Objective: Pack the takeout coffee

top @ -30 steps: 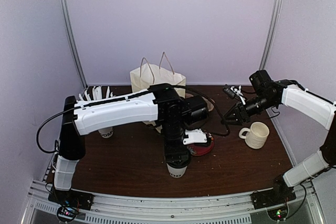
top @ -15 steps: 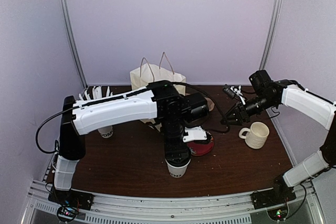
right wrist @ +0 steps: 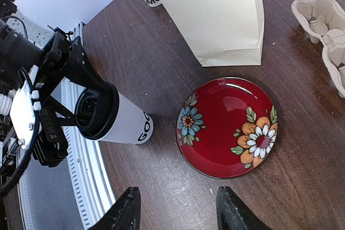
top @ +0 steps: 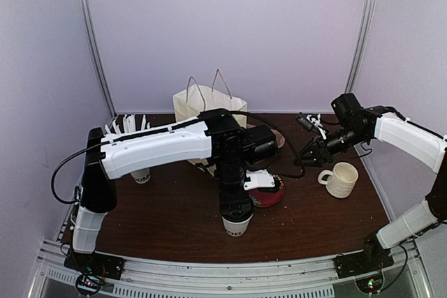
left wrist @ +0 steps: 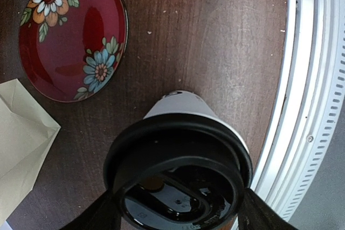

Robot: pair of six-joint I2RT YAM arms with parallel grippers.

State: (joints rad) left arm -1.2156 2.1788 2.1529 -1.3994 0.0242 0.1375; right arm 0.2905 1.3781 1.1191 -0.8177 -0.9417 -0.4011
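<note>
The takeout coffee cup (top: 236,226) stands upright near the table's front edge, white with dark letters near its base (right wrist: 126,121). Its black lid (left wrist: 178,171) sits on the cup's rim. My left gripper (top: 236,209) points straight down over it, and its fingers (left wrist: 102,211) press the lid's two sides. In the right wrist view the lid (right wrist: 97,110) shows between those fingers. My right gripper (top: 307,160) hovers open and empty above the table, right of the red plate; its jaws (right wrist: 178,208) stand half open.
A cream paper bag (top: 202,102) with handles stands at the back centre. A red flowered plate (top: 269,193) lies right of the cup. A ribbed cream mug (top: 342,178) sits at right. A second cup with white sticks (top: 140,172) is at left. A pulp carrier (right wrist: 323,25) lies behind the plate.
My left wrist has shifted very slightly over the cup. The cup stays in place. The right arm has not moved.
</note>
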